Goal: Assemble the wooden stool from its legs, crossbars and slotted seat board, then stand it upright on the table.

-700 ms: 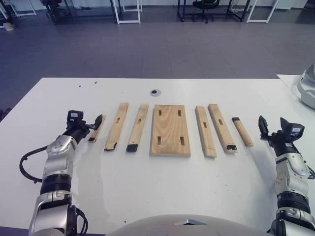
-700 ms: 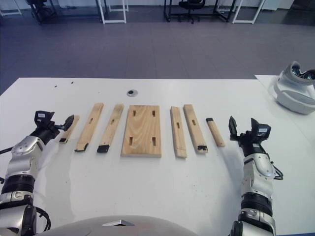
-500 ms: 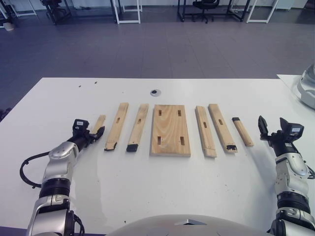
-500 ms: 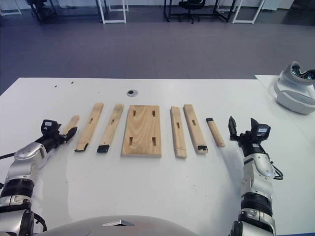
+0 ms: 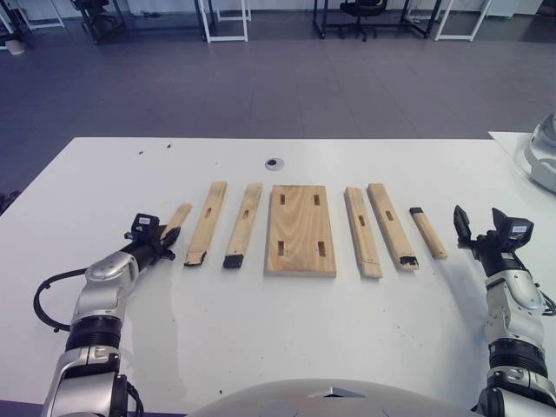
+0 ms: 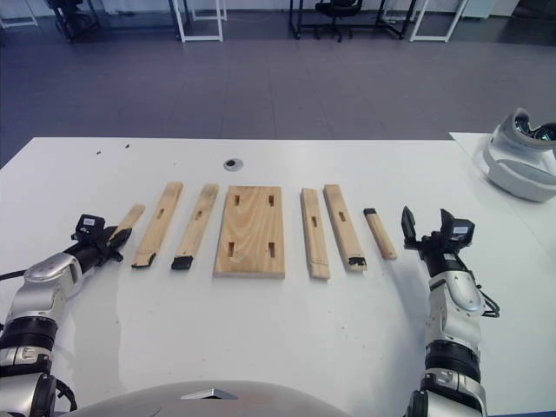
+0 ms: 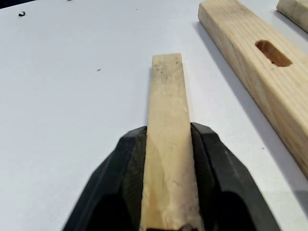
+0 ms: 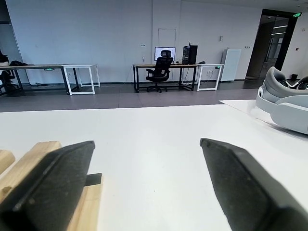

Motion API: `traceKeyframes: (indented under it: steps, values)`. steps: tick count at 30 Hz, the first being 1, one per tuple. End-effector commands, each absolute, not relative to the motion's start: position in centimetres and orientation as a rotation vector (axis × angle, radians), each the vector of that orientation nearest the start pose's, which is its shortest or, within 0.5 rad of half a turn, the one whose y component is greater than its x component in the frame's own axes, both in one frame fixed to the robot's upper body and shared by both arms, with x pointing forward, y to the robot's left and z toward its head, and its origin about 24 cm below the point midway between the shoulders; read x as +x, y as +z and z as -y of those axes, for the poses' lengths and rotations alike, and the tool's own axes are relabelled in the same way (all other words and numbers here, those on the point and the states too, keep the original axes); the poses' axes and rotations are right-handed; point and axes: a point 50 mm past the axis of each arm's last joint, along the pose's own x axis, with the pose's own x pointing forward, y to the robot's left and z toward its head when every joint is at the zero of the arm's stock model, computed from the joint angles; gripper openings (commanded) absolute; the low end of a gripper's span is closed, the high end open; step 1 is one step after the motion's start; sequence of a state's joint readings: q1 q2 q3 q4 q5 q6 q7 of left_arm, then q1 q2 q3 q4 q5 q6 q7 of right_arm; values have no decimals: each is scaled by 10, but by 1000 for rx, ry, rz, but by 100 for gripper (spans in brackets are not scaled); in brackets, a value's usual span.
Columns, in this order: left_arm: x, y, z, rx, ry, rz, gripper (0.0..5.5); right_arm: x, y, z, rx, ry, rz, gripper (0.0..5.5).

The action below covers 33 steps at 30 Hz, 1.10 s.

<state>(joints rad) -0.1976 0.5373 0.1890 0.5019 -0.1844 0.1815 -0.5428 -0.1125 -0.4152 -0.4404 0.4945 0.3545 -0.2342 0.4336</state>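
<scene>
Head stereo pair: high, facing forward and down; both eyes share the white table (image 5: 278, 321), with the seat board (image 5: 301, 228) mid-frame.
Left wrist view: very close, looking along the short crossbar (image 7: 168, 96).
Right wrist view: low over the table, facing level toward distant office desks (image 8: 166, 67).

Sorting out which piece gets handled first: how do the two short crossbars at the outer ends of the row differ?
The left crossbar is clamped at its near end between the fingers of the left gripper. The right crossbar lies free on the table, with the open right gripper beside it. The right crossbar's far end is black, while the left crossbar's far end is bare wood. Both are short, thin strips of pale wood.
</scene>
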Motion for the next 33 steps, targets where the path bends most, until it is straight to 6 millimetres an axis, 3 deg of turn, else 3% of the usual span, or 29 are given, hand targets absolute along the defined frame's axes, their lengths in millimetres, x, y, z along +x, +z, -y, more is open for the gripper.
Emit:
traceKeyframes:
  steps: [1,2,4,7,9,11,14,33]
  values:
    - [280,54,-305,89,-147,-259,128,263,74,300,163,57,106,413]
    - [294,82,-287,72,-211,-112,128,273,92,278,263,164,155,413]
    - [312,132,-223,78,-460,129,128,289,136,220,505,421,251,413]
    - [314,172,-142,132,-760,316,128,297,176,152,706,705,250,413]
    - [309,189,-107,181,-890,408,128,299,191,128,819,789,224,413]
    - [304,203,-89,185,-950,476,128,300,198,117,917,812,201,413]
    - [300,205,-82,208,-981,490,128,298,204,112,979,818,196,413]
    - [297,196,-83,317,-994,449,128,295,206,114,995,728,186,80]
